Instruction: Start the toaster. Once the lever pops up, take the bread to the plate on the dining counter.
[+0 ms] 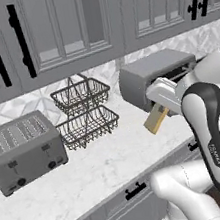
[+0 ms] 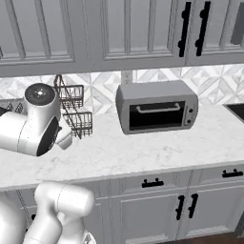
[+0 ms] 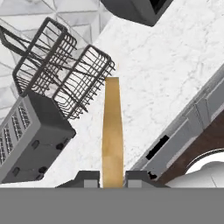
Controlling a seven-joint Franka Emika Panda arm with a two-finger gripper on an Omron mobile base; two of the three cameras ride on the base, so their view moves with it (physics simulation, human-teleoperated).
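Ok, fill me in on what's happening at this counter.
The white robot arm's two-finger gripper is shut on a thin tan-golden slice of bread, holding it edge-on in the air above the white marble kitchen counter. The boxy brushed-grey four-slot toaster sits to the left, its slots showing no bread. A two-tier black wire basket and a bigger grey box oven stand along the backsplash.
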